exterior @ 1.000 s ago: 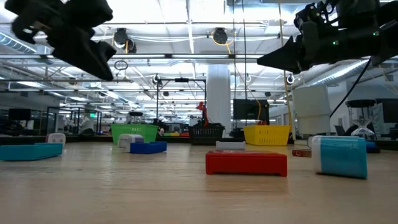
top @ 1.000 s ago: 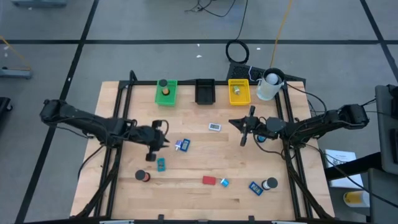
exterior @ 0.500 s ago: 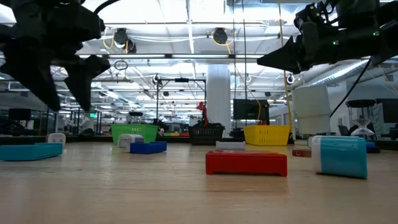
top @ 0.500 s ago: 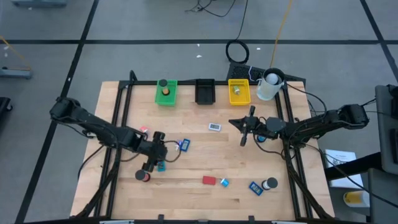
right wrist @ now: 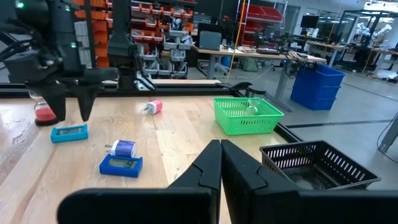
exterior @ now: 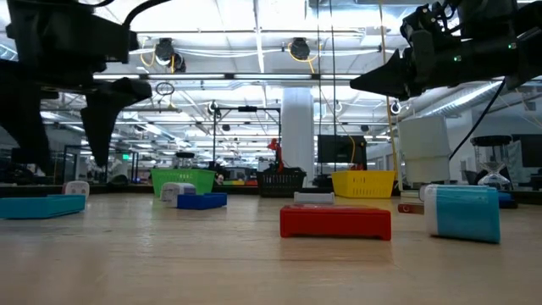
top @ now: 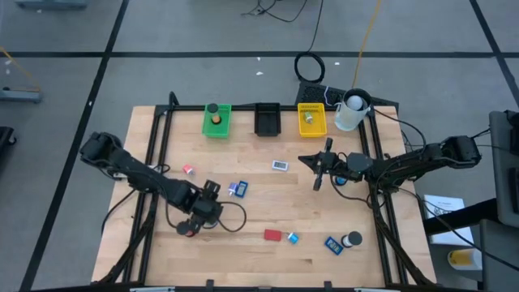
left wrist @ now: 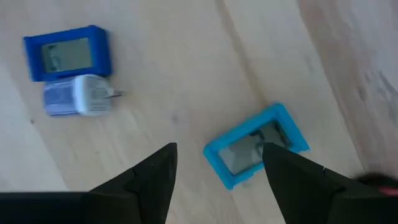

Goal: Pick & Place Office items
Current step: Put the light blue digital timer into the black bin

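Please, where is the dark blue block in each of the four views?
High view: the dark blue block lies near the table's middle.
Low view: block left of centre, in front of the green tray.
Left wrist view: block in the picture's upper left.
Right wrist view: block in the picture's lower left.
Shared landmark: the white-blue piece beside it, in all four views.

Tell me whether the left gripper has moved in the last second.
Yes. In the high view the left gripper has shifted toward the table's near edge, farther from the green tray, and now hangs open over the light blue block.
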Robot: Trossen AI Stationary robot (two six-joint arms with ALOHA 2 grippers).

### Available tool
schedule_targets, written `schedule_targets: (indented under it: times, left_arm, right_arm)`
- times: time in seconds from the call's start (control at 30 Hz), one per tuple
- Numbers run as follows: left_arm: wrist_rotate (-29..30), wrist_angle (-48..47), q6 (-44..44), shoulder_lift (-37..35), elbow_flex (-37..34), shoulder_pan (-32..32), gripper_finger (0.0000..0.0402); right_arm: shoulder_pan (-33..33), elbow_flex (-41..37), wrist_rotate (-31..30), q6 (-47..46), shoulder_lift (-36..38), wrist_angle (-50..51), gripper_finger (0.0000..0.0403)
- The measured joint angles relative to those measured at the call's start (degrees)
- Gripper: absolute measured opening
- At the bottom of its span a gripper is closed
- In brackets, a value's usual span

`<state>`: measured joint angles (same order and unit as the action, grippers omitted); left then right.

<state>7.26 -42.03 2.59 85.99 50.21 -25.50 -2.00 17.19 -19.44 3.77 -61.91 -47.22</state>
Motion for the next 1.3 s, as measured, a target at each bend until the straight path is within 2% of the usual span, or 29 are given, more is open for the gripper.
schedule_targets:
  times: [0.23,0.57,0.73,0.87,1.0,1.13,1.3]
  left_arm:
    - [-0.3,-4.8,4.3,3.5,2.6,-2.0,0.0246]
    - [0.1,-4.4,8.3,4.7,3.7,-1.6,0.0246]
    - [1.5,-4.9,7.7,4.9,5.0,-0.4,0.0246]
    - [3.5,-6.0,7.0,5.1,9.1,0.4,0.0246]
    - [2.7,-9.5,3.7,5.0,12.7,0.9,0.0244]
    - [-4.1,-8.4,-6.5,5.0,12.4,1.8,0.0214]
    - [-12.4,-0.8,-18.7,5.9,9.5,1.9,0.0119]
  right_arm:
    - [0.0,0.0,0.0,0.2,0.0,-0.1,0.0]
    - [0.0,0.0,0.0,0.2,0.0,-0.2,0.0]
    - [0.0,0.0,0.1,0.1,0.0,-0.3,0.0]
    - [0.0,0.0,0.1,0.1,0.0,-0.3,0.0]
    - [0.0,0.0,0.1,0.0,0.0,-0.2,0.0]
    - [0.0,0.0,0.1,0.1,0.0,-0.2,0.0]
    - [0.0,0.0,0.1,0.1,0.0,-0.1,0.0]
